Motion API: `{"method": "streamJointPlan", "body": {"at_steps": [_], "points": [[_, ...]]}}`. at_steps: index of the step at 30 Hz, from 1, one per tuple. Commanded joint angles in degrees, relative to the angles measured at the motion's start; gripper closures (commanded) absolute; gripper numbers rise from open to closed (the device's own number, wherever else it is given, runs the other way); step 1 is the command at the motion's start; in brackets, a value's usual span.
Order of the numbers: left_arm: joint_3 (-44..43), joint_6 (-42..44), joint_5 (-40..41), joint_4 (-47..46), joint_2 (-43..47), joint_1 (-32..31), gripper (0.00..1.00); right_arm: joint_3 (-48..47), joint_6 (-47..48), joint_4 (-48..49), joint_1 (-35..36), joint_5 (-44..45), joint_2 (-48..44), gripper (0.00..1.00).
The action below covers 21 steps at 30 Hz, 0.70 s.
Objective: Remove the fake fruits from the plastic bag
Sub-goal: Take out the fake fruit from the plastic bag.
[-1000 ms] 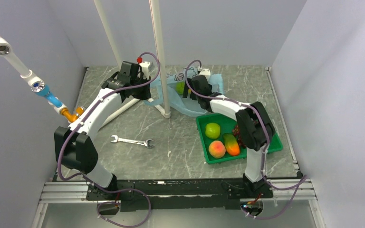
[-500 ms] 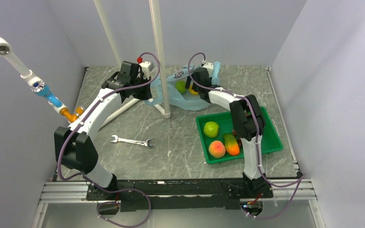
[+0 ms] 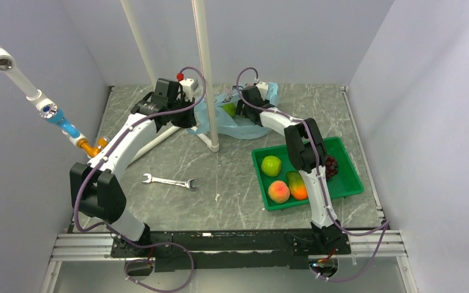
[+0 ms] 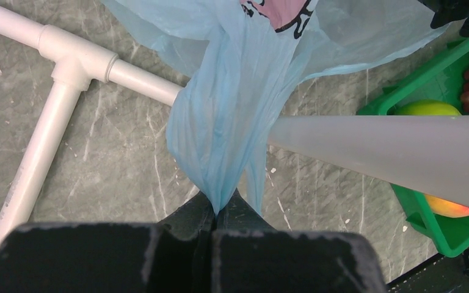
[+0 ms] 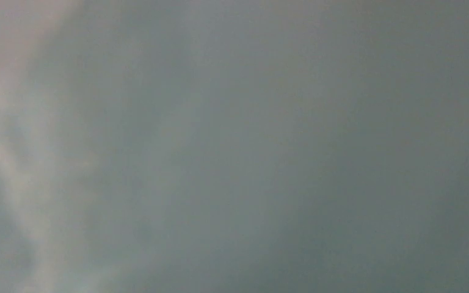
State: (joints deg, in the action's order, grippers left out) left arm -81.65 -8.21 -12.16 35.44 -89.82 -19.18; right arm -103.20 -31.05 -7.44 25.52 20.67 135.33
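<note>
No legible text, number or brand is found: the sole marking is a dark-outlined print (image 4: 278,11) on the plastic bag (image 4: 220,110), cut off in the left wrist view and too small to read from above.

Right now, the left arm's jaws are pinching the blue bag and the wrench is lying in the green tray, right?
Not quite. The wrench is not in the green tray; it lies on the table, left of the tray, as the top external view shows. The rest is right: the left arm's jaws are pinched shut on the blue bag.
</note>
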Motion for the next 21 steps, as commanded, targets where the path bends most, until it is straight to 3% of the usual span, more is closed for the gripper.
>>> {"method": "streamJointPlan", "body": {"at_steps": [1,4,13,17,21], "points": [[-0.05,0.21,-0.89,-1.28,0.74,-0.33,1.0,-0.37,1.63,1.12,-0.56,-1.7,0.26,0.21],[-0.02,0.21,-0.86,-1.19,0.61,-0.33,1.0,-0.65,2.91,2.05,-0.58,-4.42,-0.25,0.32],[0.16,0.12,-1.01,-1.5,0.79,-0.42,1.0,10.79,6.89,13.8,-0.62,-15.44,-11.73,0.74],[0.23,0.03,-1.2,-1.55,0.86,-0.41,1.0,17.06,6.59,16.56,-0.59,-18.86,-18.17,0.86],[0.26,0.03,-1.11,-1.6,0.88,-0.49,1.0,24.55,5.58,20.11,-0.28,-22.78,-24.83,0.87]]}}
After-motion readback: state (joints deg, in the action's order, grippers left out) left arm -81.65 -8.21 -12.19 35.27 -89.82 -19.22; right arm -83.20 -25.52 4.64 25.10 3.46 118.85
